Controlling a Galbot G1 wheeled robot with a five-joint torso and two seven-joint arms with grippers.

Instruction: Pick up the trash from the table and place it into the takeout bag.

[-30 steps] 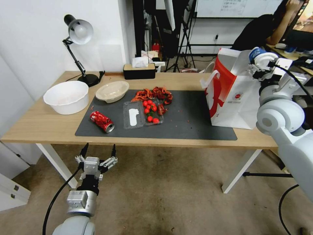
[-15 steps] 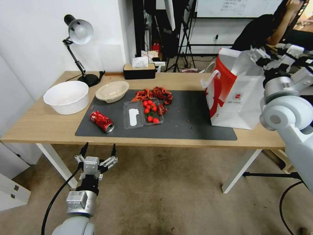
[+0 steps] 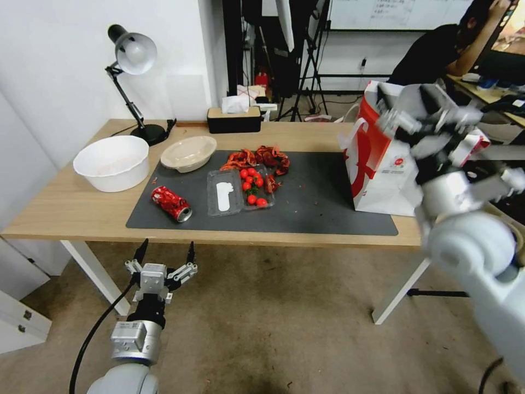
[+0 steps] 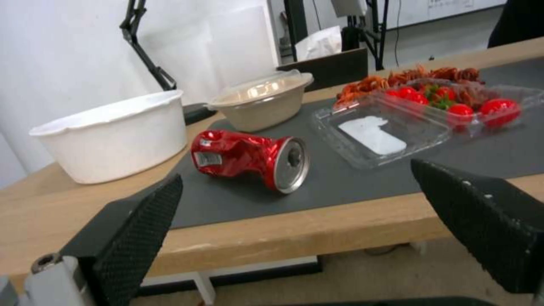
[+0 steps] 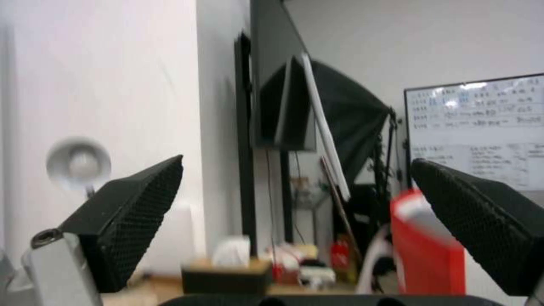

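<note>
A crushed red can [image 3: 171,203] [image 4: 249,159] lies on the dark mat [image 3: 322,202] of the table [image 3: 71,208]. A shallow beige bowl [image 3: 188,153] [image 4: 263,102] stands behind it. The red and white takeout bag [image 3: 377,164] [image 5: 428,255] stands upright at the mat's right end. My left gripper [image 3: 167,253] [image 4: 296,169] is held open in front of the table's front edge, facing the can. My right gripper [image 3: 415,106] [image 5: 297,170] is raised in front of the bag's top, open, with nothing between its fingers.
A clear clamshell with tomatoes [image 3: 239,190] and red crayfish shells [image 3: 257,158] lie mid-mat. A white tub [image 3: 112,162], a desk lamp [image 3: 131,54] and a tissue box [image 3: 234,117] occupy the left and back. Bare mat lies between the clamshell and the bag.
My right arm swung from the bag's right side to in front of it. The blue-topped thing at its gripper a second ago is gone. The left arm stayed still.
</note>
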